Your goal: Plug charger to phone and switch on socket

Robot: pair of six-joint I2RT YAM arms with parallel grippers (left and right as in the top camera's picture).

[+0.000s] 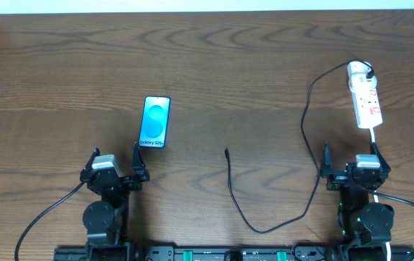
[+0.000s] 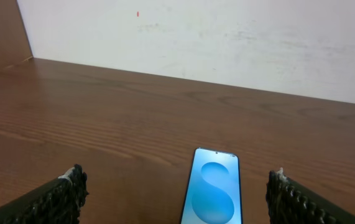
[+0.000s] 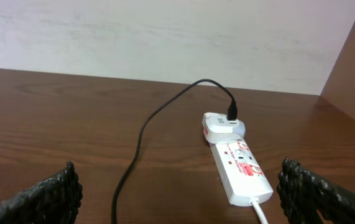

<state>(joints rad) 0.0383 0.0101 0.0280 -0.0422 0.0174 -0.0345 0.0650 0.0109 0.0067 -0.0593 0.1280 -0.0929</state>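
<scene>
Left gripper (image 1: 116, 155): jaws spread wide and holding nothing. It sits on the robot's side of the phone (image 1: 155, 122), a little to the phone's left. In the left wrist view both fingers are cut off by the bottom edge.
Phone: lies flat on the table (image 1: 214, 65), screen up and lit blue. Its near end is cut off in the left wrist view. The white text is out of sight there.
Connector tip (image 1: 226, 151): rests free on the table to the right of the phone, apart from it and slightly nearer the robot. Its shape is too small to make out.
Charger (image 3: 141, 134): the black cable loops from the tip toward the robot, then away and rightward, well to the right of the phone. The right wrist view cuts off its near run.
Right gripper (image 1: 350, 156): jaws spread wide and holding nothing, far to the right of the phone. Only the finger ends show in its own view.
Socket (image 1: 365, 98): white strip far to the right of the phone, a bit farther from the robot. The charger's black plug sits in a white adapter (image 3: 222, 126) at its far end. The switch position cannot be told. Its white cord (image 3: 259, 210) runs under the right gripper.
Wall (image 2: 227, 43): pale, beyond the phone.
</scene>
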